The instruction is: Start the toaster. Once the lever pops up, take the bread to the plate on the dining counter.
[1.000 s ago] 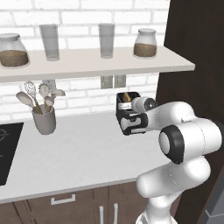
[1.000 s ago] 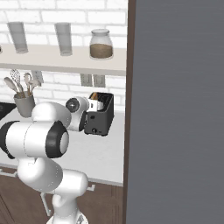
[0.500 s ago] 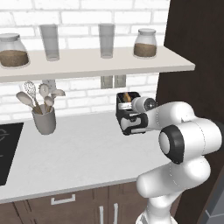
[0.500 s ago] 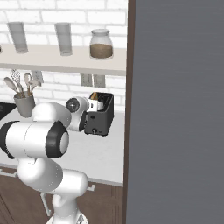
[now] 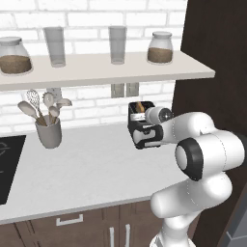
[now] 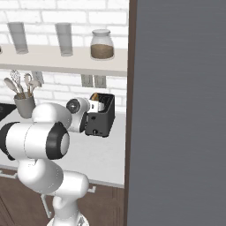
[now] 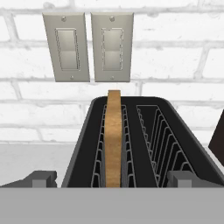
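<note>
The dark grey toaster (image 5: 143, 129) stands on the pale worktop against the brick wall, close to the tall dark cabinet. One golden-brown slice of bread (image 7: 113, 140) stands upright in its left slot and pokes out above the black top (image 5: 140, 106); the right slot is empty. My gripper (image 7: 112, 179) hovers at the toaster's near end, looking along the slots. It is open, its fingertips (image 7: 41, 178) spread wide to either side and holding nothing. From the right, the toaster (image 6: 102, 118) sits just behind my hand. The lever shows on the toaster's near end; the plate and the dining counter are out of view.
Two switch plates (image 7: 89, 47) sit on the wall right behind the toaster. A shelf (image 5: 96, 70) with jars and glasses hangs above. A utensil holder (image 5: 47, 131) stands at the left, a black hob (image 5: 7, 164) further left. The dark cabinet (image 5: 217, 72) walls the right side.
</note>
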{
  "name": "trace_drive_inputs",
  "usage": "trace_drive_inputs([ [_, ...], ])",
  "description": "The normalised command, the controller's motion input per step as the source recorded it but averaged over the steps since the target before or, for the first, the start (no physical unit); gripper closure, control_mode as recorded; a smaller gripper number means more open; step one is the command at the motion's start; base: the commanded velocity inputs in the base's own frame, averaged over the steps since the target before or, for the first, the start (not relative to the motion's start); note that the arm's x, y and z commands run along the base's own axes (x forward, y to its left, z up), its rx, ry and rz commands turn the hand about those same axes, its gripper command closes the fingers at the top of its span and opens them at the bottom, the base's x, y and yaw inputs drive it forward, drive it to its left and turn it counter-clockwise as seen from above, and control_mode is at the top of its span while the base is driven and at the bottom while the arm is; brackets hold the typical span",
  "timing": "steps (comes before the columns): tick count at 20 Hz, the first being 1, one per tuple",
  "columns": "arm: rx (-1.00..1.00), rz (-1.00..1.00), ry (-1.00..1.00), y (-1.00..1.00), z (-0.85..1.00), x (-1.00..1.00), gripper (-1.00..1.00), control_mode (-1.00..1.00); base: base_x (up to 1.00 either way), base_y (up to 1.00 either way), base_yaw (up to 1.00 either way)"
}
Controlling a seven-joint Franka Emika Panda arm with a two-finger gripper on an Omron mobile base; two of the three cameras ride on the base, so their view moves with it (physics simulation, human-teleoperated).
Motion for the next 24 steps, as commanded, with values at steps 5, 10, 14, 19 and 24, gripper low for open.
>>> trace_drive_inputs([
  [5, 0.0, 0.0, 0.0, 0.0, 0.0, 0.0, -1.0, -1.0, 0.0, 0.0, 0.0],
  [10, 0.0, 0.0, 0.0, 0.0, 0.0, 0.0, -1.0, -1.0, 0.0, 0.0, 0.0],
  [14, 0.0, 0.0, 0.0, 0.0, 0.0, 0.0, -1.0, -1.0, 0.0, 0.0, 0.0],
  [19, 0.0, 0.0, 0.0, 0.0, 0.0, 0.0, -1.0, -1.0, 0.0, 0.0, 0.0],
  [24, 0.0, 0.0, 0.0, 0.0, 0.0, 0.09, -1.0, -1.0, 0.0, 0.0, 0.0],
])
